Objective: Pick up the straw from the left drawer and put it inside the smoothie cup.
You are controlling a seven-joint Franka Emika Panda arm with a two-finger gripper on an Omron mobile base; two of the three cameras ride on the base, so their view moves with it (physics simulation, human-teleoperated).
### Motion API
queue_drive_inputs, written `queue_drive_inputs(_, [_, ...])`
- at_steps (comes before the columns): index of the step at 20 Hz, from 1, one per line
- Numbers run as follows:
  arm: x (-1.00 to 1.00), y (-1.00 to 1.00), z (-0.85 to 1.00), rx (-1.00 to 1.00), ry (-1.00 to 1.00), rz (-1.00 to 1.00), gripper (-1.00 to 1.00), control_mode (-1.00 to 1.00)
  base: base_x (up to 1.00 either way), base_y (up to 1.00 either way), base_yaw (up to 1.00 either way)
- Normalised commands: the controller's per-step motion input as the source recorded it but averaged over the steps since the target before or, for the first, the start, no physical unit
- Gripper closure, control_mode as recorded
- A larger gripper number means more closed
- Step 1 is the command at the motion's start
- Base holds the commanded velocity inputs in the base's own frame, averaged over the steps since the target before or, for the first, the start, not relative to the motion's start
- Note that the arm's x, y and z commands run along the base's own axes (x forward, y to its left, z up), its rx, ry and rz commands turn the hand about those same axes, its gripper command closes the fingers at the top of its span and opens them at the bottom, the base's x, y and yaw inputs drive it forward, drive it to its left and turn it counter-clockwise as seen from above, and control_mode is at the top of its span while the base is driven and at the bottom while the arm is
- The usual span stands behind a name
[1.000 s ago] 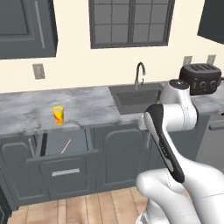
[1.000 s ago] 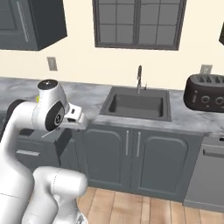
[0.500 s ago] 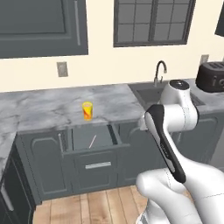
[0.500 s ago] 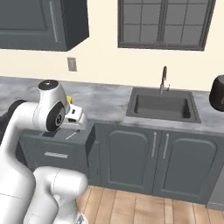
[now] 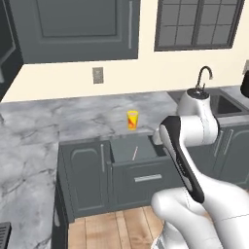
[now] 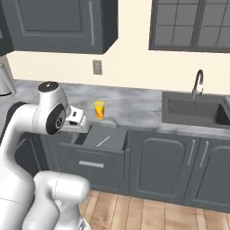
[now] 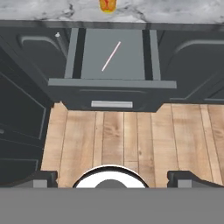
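There are no words, numbers, brand names or signs to read in any of these pictures. The smoothie cup has red-orange marks on its yellow side, but they are too small and blurry to tell if they are letters.
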Motion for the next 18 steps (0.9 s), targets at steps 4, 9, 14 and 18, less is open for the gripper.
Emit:
queue_drive_inputs(4, [0.00, 0.00, 0.00, 0.00, 0.00, 0.00, -1.00, 1.00, 0.04, 0.18, 0.00])
queue_drive_inputs(9, [0.00, 0.00, 0.00, 0.00, 0.00, 0.00, -1.00, 1.00, 0.23, 0.02, 0.00])
queue_drive_inputs(14, [0.00, 0.00, 0.00, 0.00, 0.00, 0.00, -1.00, 1.00, 0.29, 0.00, 0.00])
queue_drive_inputs(18, [0.00, 0.00, 0.00, 0.00, 0.00, 0.00, -1.00, 1.00, 0.29, 0.00, 0.00])
